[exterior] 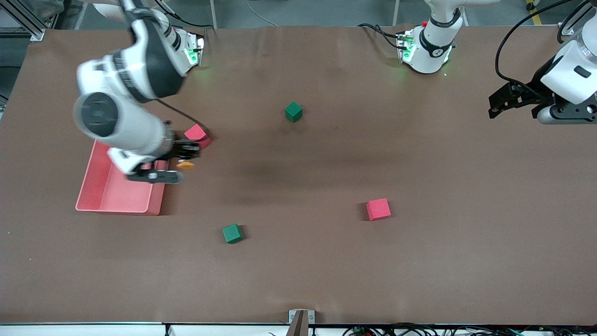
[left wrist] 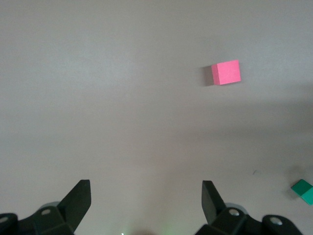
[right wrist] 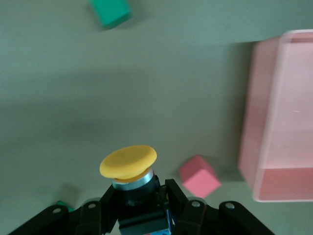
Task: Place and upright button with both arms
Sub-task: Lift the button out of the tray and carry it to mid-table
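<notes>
Right gripper (exterior: pixel 185 157) is clamped on the button (exterior: pixel 185 164) by its black body, orange cap outward, held in the air just beside the pink bin (exterior: pixel 88 186) and a red cube (exterior: pixel 195 133). Left gripper (exterior: pixel 501 105) waits with fingers spread, holding nothing. Step in hand appears to be the carry; next, set the button down cap-up.

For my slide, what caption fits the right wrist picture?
Right gripper shut on the orange-capped button, above a red cube beside the pink tray.

text: none readable | labels: none | numbers: none | signs: none
</notes>
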`<state>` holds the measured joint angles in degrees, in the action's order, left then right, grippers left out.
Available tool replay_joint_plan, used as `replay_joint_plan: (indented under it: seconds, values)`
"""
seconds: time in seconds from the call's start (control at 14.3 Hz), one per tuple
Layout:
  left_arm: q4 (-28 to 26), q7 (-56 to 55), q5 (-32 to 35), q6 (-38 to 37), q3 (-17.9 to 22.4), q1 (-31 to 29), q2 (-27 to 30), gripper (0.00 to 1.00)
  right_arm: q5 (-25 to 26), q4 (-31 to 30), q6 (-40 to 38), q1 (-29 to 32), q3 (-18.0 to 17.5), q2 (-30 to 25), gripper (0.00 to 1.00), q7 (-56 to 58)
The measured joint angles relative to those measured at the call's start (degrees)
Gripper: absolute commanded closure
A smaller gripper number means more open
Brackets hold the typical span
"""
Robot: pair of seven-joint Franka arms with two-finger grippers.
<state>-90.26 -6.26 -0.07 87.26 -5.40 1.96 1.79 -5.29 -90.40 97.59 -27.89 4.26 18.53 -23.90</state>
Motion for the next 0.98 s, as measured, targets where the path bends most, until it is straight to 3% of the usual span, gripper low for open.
replay_joint_plan:
  seconds: [0.28, 0.63, 0.98]
  values:
    - [0.01, 0.00, -1.57, 0.00, -0.03, 0.00, 0.00, 0.00, -0.29, 6.95, 6.09, -7.77, 0.05, 10.04, 0.95, -2.08]
    - [0.01, 3.47, -1.82, 0.00, 0.13, -0.05, 0.00, 0.00, -0.31, 9.08, 23.70, -14.94, 0.09, 20.27, 0.95, -9.80]
    - [0.03, 4.16, -0.97, 0.00, 0.29, -0.08, 0.00, 0.00, -0.31, 15.06, 28.30, -20.04, 0.19, 30.18, 0.95, -15.28]
